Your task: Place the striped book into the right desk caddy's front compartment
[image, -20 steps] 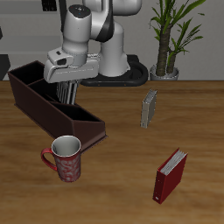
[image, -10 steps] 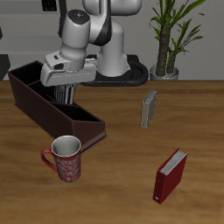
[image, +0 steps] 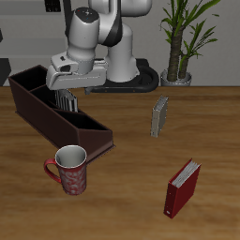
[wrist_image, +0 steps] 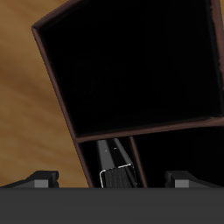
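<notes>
Apparently the gripper (image: 66,90) is spread wide and holding nothing, with the striped book (image: 65,99) directly beneath it inside the right desk caddy (image: 90,132).

Wrist view: 2 fingers (wrist_image: 39,180) sit well apart, and the striped book (wrist_image: 114,164) stands between and below them in the narrow compartment just past a divider of the right desk caddy (wrist_image: 58,80); whether that is the front compartment I cannot tell. Risks: the book looks slim and upright with slack around it, so it may tip against a wall. A slanted lift could let 1 finger clip the book's top edge or the divider and drag it. Closing now would regrasp it.
</notes>
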